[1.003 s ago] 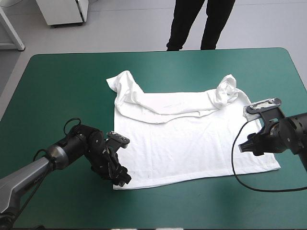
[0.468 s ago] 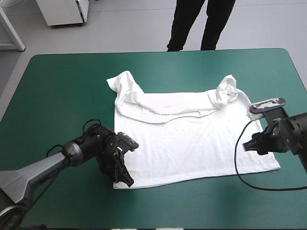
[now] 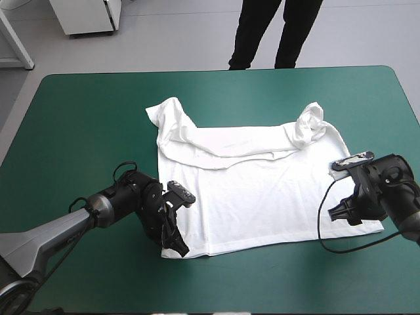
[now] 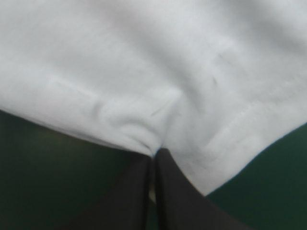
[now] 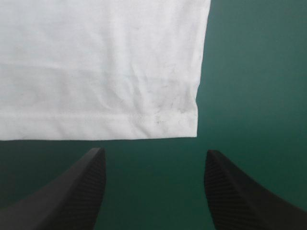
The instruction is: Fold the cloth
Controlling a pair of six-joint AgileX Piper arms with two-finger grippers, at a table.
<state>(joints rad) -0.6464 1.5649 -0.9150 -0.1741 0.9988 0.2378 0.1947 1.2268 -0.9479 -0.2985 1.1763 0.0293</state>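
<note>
Shifted inward, the left pincer (image 4: 154,153) clenches the T-shirt (image 3: 262,190) hem; the right pincer (image 5: 154,152), released, faces its corner.

The tabletop (image 3: 85,125) is covered in teal-green, and its rounded far corners are seen in the high view. Beyond its far edge a pale grey floor (image 3: 184,33) is shown, on which a white cabinet (image 3: 85,16) is set toward the left, with a slanted white frame (image 3: 14,42) near it. The scene is lit evenly, and only soft shadows are cast.
</note>
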